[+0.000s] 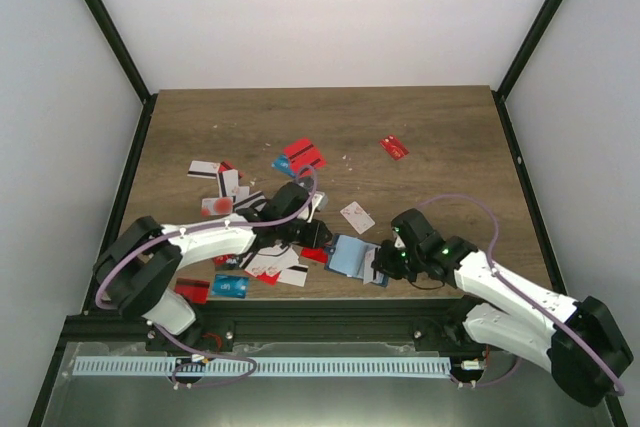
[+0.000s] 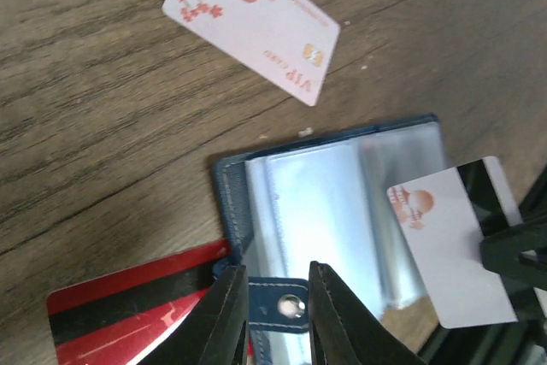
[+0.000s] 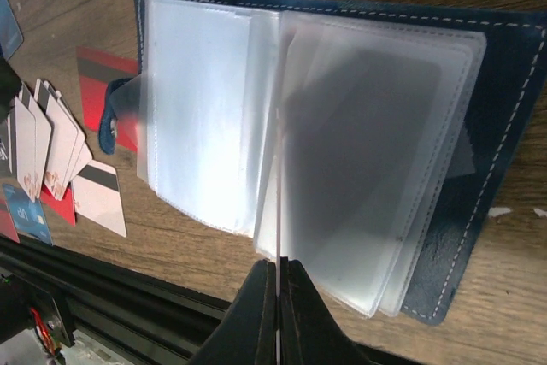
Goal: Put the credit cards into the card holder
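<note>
The navy card holder (image 1: 350, 255) (image 2: 229, 203) (image 3: 506, 126) lies open near the front edge, its clear sleeves fanned out. My left gripper (image 1: 318, 237) (image 2: 279, 297) sits at its left side, the jaws narrowly apart on either side of the tab clasp (image 2: 291, 303). My right gripper (image 1: 383, 265) (image 3: 279, 275) is shut on a white credit card (image 2: 449, 254) with a black stripe. In the right wrist view this card (image 3: 279, 177) shows edge-on among the sleeves. More credit cards (image 1: 225, 187) lie scattered at the left.
A white flowered VIP card (image 2: 252, 19) (image 1: 357, 216) lies just beyond the holder. A red black-striped card (image 2: 128, 309) lies by the tab. Red cards (image 1: 303, 156) (image 1: 394, 147) lie farther back, a blue card (image 1: 228, 287) at the front left. The black front rail (image 3: 128, 288) runs close.
</note>
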Available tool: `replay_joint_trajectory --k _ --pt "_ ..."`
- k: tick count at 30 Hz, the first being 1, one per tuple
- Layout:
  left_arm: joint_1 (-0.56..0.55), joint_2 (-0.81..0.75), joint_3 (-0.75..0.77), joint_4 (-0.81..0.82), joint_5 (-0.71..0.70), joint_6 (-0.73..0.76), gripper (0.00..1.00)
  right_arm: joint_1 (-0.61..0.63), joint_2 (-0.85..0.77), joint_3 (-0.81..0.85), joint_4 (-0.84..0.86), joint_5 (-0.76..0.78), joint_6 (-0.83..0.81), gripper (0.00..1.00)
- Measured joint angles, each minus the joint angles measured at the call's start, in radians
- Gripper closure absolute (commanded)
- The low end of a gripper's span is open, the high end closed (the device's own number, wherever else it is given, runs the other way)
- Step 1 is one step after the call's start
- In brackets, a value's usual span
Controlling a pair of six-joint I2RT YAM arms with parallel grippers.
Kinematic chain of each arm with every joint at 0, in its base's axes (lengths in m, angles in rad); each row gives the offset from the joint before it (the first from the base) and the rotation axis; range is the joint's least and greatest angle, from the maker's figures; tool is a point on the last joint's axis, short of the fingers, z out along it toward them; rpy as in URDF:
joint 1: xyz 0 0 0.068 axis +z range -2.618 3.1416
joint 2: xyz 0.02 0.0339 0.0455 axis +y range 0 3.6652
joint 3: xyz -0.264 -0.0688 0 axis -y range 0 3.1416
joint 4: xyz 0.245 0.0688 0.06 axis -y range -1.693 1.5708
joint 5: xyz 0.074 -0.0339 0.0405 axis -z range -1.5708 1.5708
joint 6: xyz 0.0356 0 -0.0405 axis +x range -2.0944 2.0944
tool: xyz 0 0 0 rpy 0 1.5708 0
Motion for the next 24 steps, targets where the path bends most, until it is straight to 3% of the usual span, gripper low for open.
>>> replay_joint_trajectory --k 12,24 --pt "0.000 0.130 0.015 -0.004 -0.023 0.020 0.81 -0.061 0.032 -0.066 0.157 -0.127 -0.007 0.99" --pt "0.000 0.151 0.015 0.005 -0.023 0.020 0.84 -0.076 0.053 -0.085 0.204 -0.157 -0.007 0.99"
